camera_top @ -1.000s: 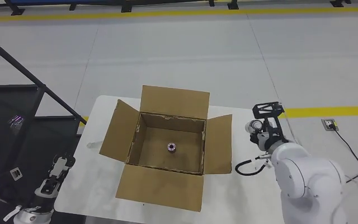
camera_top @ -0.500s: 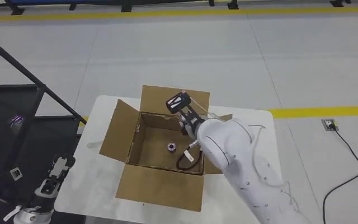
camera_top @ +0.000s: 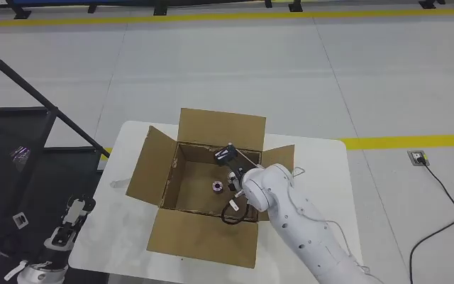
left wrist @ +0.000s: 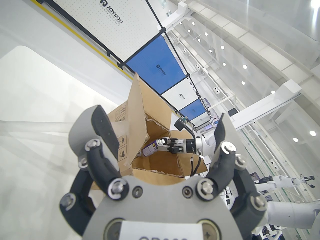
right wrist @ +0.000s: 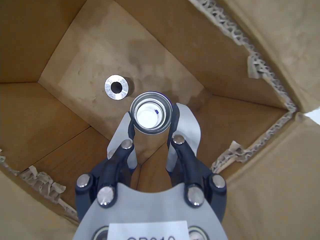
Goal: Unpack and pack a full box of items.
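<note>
The right hand (right wrist: 152, 123) has swung from the counter's (camera_top: 319, 177) right side down into the box (camera_top: 206, 238), pinching a spray can (right wrist: 151, 116) just beside a metal ring (right wrist: 116, 90). Released too high, the can may topple onto the ring. The left hand (left wrist: 161, 123) hangs spread at near left.

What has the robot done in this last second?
The right tool, shut on a spray can, swung from the table's right side over the cardboard box and dipped inside. The metal sleeve on the box floor and the open left tool stayed put.
</note>
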Motion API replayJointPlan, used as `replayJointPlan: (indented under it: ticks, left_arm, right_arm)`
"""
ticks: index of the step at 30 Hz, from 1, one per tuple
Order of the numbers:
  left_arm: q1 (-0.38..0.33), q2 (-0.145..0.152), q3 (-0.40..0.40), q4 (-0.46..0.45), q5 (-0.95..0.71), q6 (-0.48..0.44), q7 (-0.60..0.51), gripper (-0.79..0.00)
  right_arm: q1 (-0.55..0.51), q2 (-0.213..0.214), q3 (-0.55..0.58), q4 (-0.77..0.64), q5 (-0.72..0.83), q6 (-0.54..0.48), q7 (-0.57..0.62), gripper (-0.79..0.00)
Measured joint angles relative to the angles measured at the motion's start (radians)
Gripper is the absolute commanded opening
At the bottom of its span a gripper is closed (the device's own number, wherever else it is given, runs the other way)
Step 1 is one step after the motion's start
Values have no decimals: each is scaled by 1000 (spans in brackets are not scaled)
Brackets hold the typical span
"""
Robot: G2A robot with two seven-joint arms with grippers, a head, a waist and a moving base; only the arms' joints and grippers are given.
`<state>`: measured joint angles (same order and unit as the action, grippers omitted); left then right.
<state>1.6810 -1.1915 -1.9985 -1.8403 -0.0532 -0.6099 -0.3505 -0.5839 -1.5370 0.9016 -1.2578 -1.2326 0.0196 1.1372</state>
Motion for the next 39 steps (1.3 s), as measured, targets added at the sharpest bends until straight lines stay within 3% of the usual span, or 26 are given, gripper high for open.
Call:
replayJointPlan:
  ticks: [1, 4, 13, 16, 18, 21, 28, 34, 39]
  left_arm:
    - [0, 0, 0, 0, 0, 0, 0, 0]
    - [0, 0, 0, 0, 0, 0, 0, 0]
    - [-2, -1, 2, -9, 9, 24, 16, 0]
    - [-12, 0, -1, -12, 49, 48, 31, 0]
    - [-24, 0, 8, -13, 84, 63, 41, 0]
    - [-57, 1, 36, -3, 152, 90, 50, 0]
    - [-149, 3, 150, 17, 233, 105, 9, 0]
    - [-171, 4, 217, -14, 272, 92, -13, 0]
    - [-163, 5, 253, -44, 293, 73, -32, 0]
  right_arm:
    - [4, -3, -6, 18, 2, -2, -6, -468]
    - [14, -11, -17, 57, 12, -4, -23, -422]
    - [28, -20, -17, 67, 9, 3, -23, -376]
    - [5, -15, -4, -6, -11, 20, -10, -259]
    - [-22, -9, 13, -80, -18, 28, 1, -99]
    - [-84, 5, 55, -245, -30, 35, 20, 0]
    - [-259, 31, 174, -664, 45, 25, 34, 0]
    - [-404, 53, 356, -916, 164, 12, -6, 0]
    - [-521, 71, 562, -1024, 235, 59, 53, 0]
